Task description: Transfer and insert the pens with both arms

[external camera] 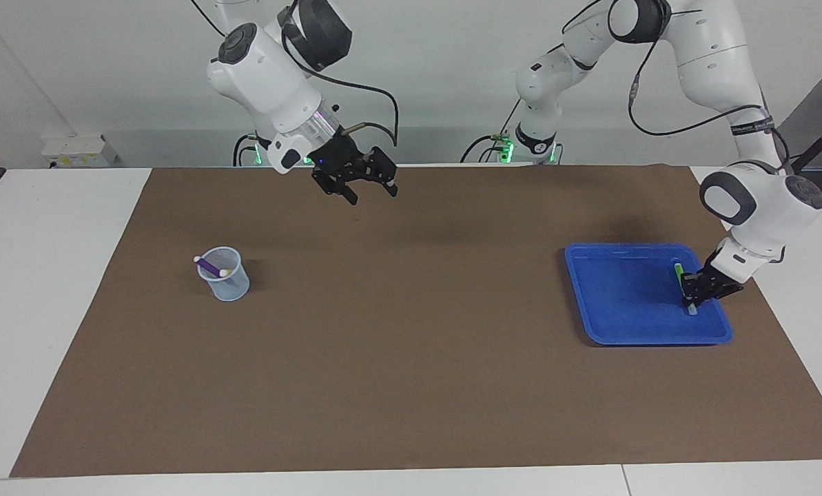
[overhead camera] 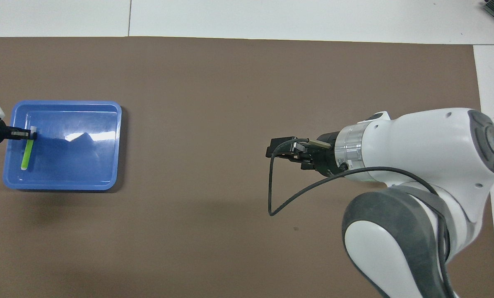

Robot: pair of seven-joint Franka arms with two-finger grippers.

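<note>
The left arm bends down low at its end of the table. Its left gripper (external camera: 694, 295) (overhead camera: 28, 134) is inside the blue tray (external camera: 624, 331) (overhead camera: 106, 145), and its fingers are pinched on the green pen (external camera: 679, 272) (overhead camera: 26, 156) close to the pen's whitish tip. The pen lies flat on the tray floor. In the overhead view it sits at about nine o'clock in the tray, by the wall that is toward the left arm's end of the table.

The right arm leans forward with its wrist tipped down. Its right gripper (external camera: 362, 187) (overhead camera: 278, 150) hangs in the air over the bare brown mat (external camera: 411, 386) (overhead camera: 247, 82), and its fingers are spread wide with nothing in them. This arm waits.

A small see-through cup (external camera: 224, 275) stands on the mat toward the right arm's end of the table. In the facing view it is at about eight o'clock from the right gripper, well apart from it. The purple pen (external camera: 209, 264) leans inside the cup, with its end poking over the rim. A little whitish tip shows beside it in the cup, but I cannot tell what it belongs to.

The tray is smooth, shiny plastic with round corners and a low wall. The mat looks flat and dull. The arms are white and smooth, with grey patches, a silver wrist ring and black cables.
</note>
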